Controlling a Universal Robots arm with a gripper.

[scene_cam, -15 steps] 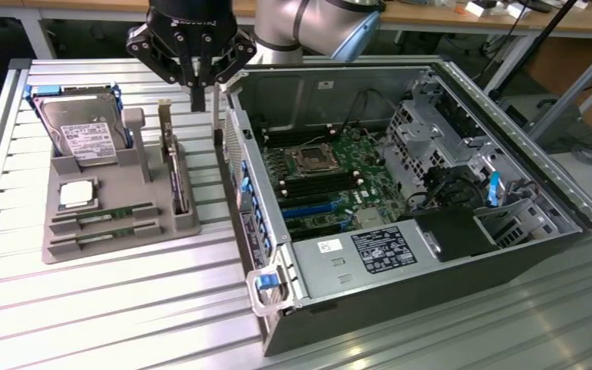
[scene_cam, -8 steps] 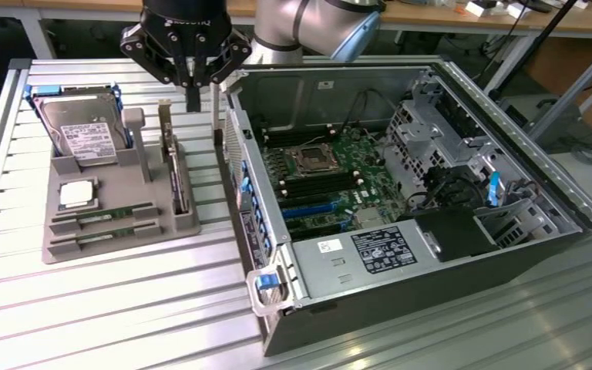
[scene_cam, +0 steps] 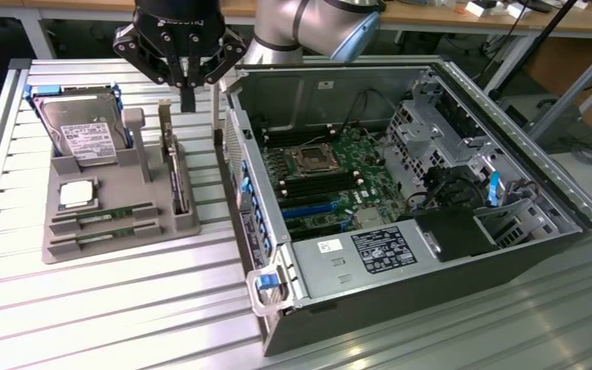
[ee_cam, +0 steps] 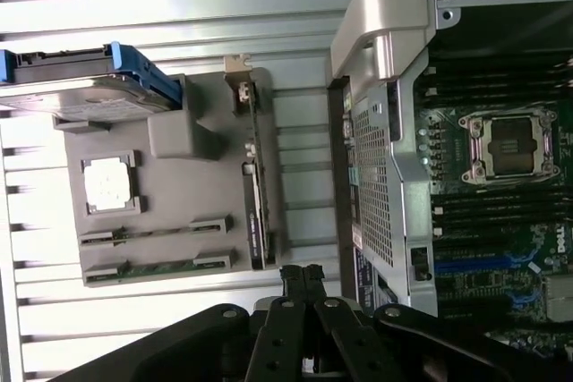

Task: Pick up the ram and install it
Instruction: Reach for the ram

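Two ram sticks lie in slots at the front of a grey holder (scene_cam: 121,173): one ram stick (scene_cam: 104,215) (ee_cam: 157,233) behind, the other ram stick (scene_cam: 104,236) (ee_cam: 159,267) in front. Both are thin green strips seen edge-on. My gripper (scene_cam: 186,104) (ee_cam: 302,273) hangs high over the gap between the holder and the case, well away from the ram. Its fingers are pressed together with nothing between them. The open computer case (scene_cam: 275,254) stands to the exterior view's right, with the motherboard (scene_cam: 338,181) (ee_cam: 501,248) and its dark memory slots (ee_cam: 488,212) exposed.
The holder also carries a hard drive (scene_cam: 85,131) (ee_cam: 89,87), a square silver processor (scene_cam: 78,194) (ee_cam: 109,185) and a green card with a metal bracket (scene_cam: 178,181) (ee_cam: 253,194). The case's metal wall (scene_cam: 240,154) rises beside the holder. Everything rests on a slatted aluminium table (scene_cam: 90,308).
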